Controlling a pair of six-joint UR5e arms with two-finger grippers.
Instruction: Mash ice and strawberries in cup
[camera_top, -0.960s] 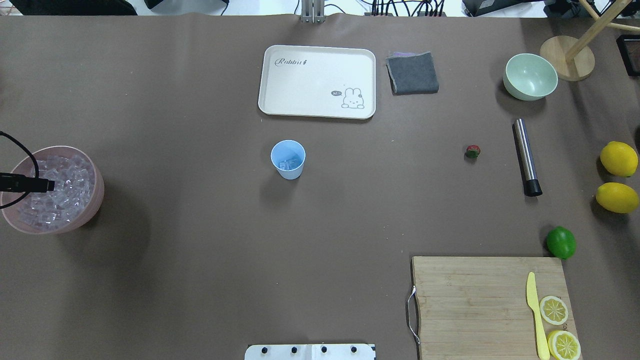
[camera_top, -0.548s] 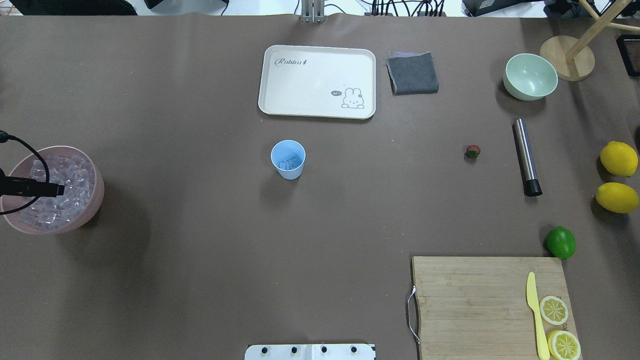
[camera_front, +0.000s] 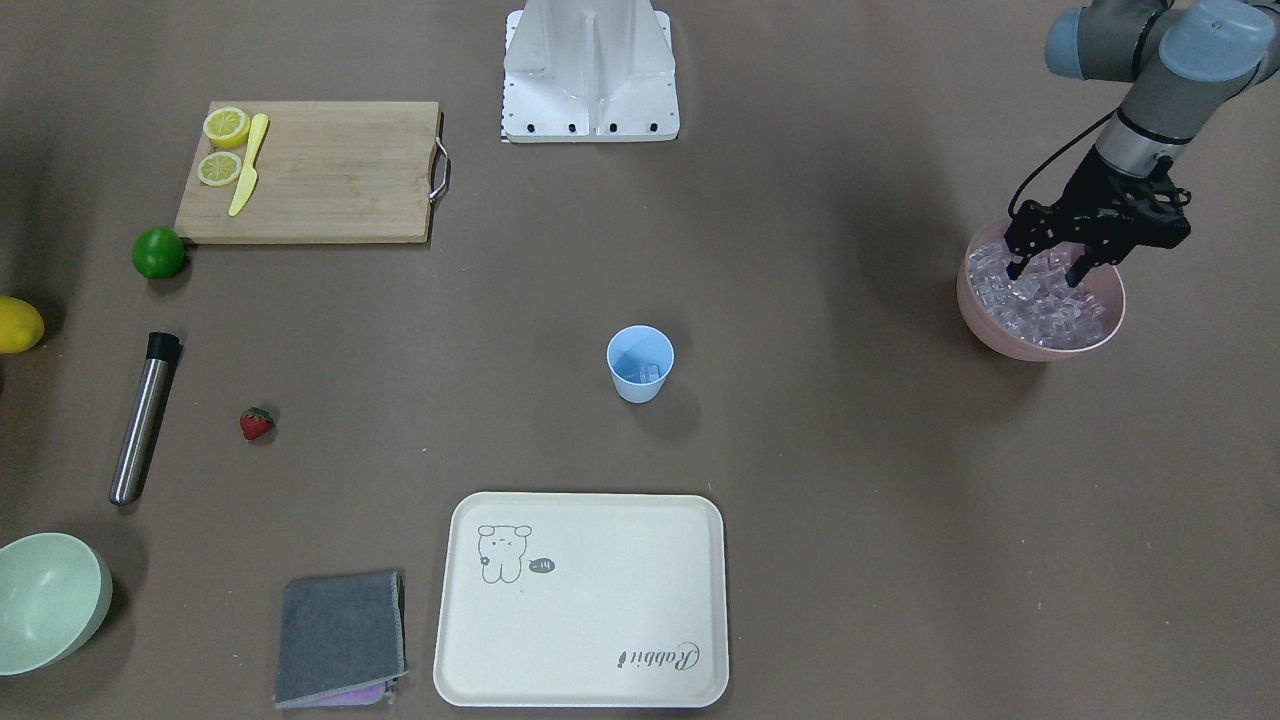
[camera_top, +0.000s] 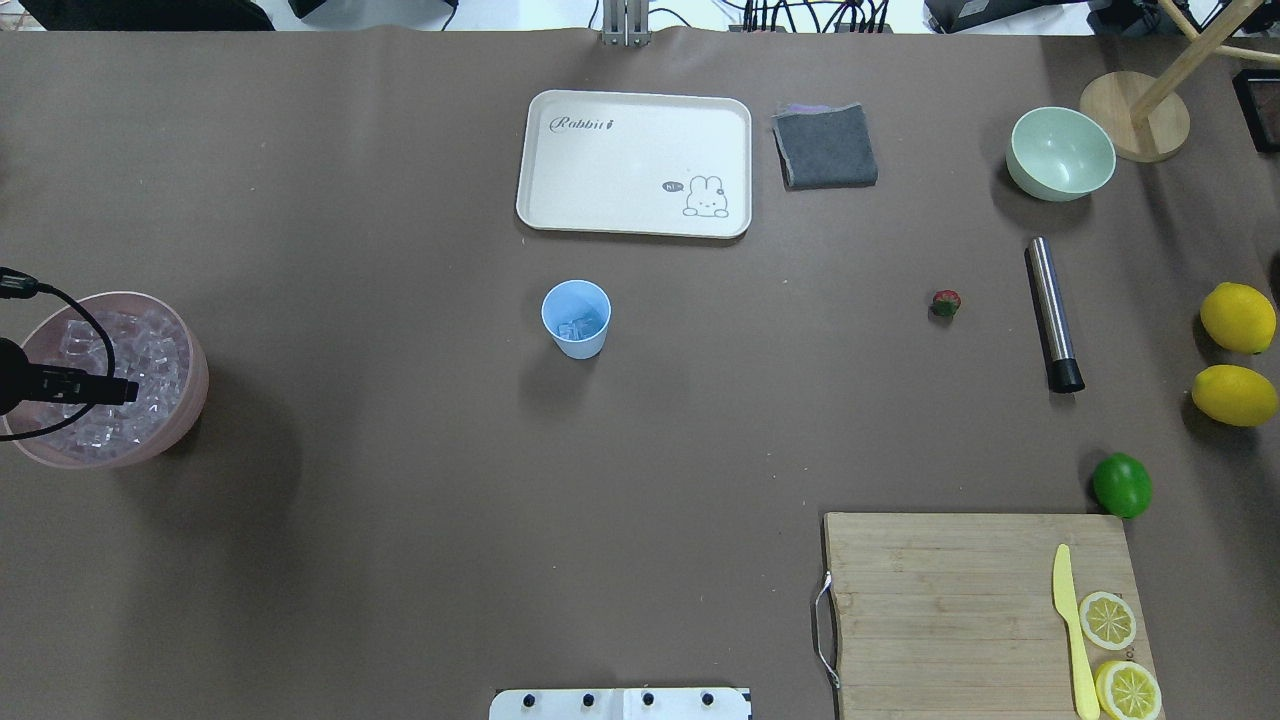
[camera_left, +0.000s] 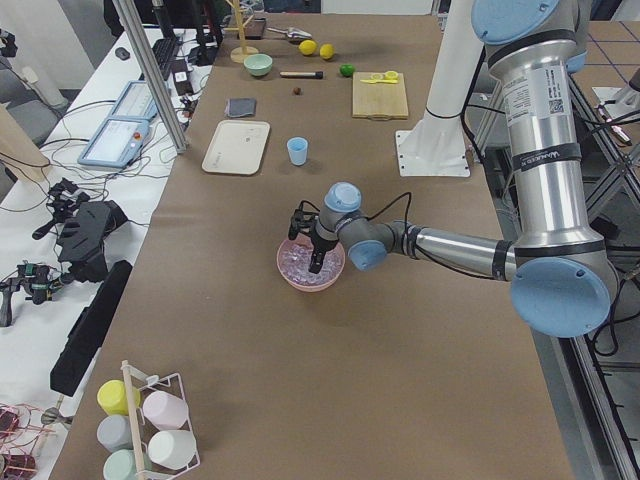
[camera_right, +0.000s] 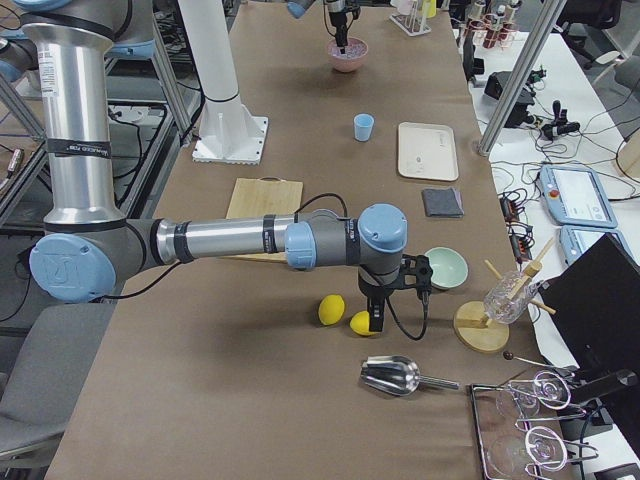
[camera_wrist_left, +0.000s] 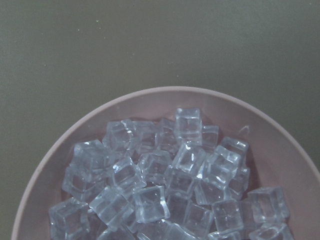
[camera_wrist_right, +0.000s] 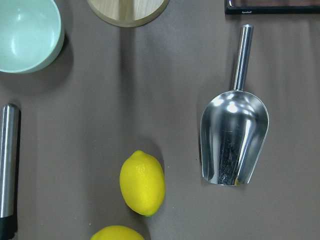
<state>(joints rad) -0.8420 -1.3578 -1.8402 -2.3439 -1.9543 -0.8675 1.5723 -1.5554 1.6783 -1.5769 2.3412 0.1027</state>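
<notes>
Step in hand: by my reading, fetching small clear glassy ice cubes (camera_wrist_left: 170, 185) for the small light-blue tapered plastic cup (camera_top: 576, 318). Mashing had not begun, and the small red strawberry with a green cap (camera_top: 946, 302) was not yet in the cup.
Next move: it called for the left gripper (camera_front: 1047, 262) to sink a little, close on one cube and carry it toward 3 o'clock to the cup. A slick cube would likely slip from a loose pinch.
Ice bowl: a round pink plastic bowl (camera_front: 1040, 350) stood at 9 o'clock from the cup in the overhead view, heaped with cubes.
Left arm: the left gripper hung over the bowl pointing straight down, jaws spread wide with nothing between them. Whether the tips touched the heap I could not tell.
Cup: it stood upright at mid-table, mouth up, with a few cubes in its bottom. A cream rabbit-print tray (camera_top: 633, 163) lay at its 12 o'clock.
Strawberry: it lay on the bare table at 3 o'clock from the cup, well apart. The cap seemed to face 6 o'clock, putting the long axis 12 to 6, but it was too small to be sure.
Rod: a steel rod with a black end (camera_top: 1050, 312) lay flat at the strawberry's 3 o'clock, long axis roughly 12 to 6, black end at 6. It was likely the masher.
Right arm: the right gripper (camera_right: 374, 318) hung above two yellow lemons (camera_top: 1238, 318) at the far right. It was open.
</notes>
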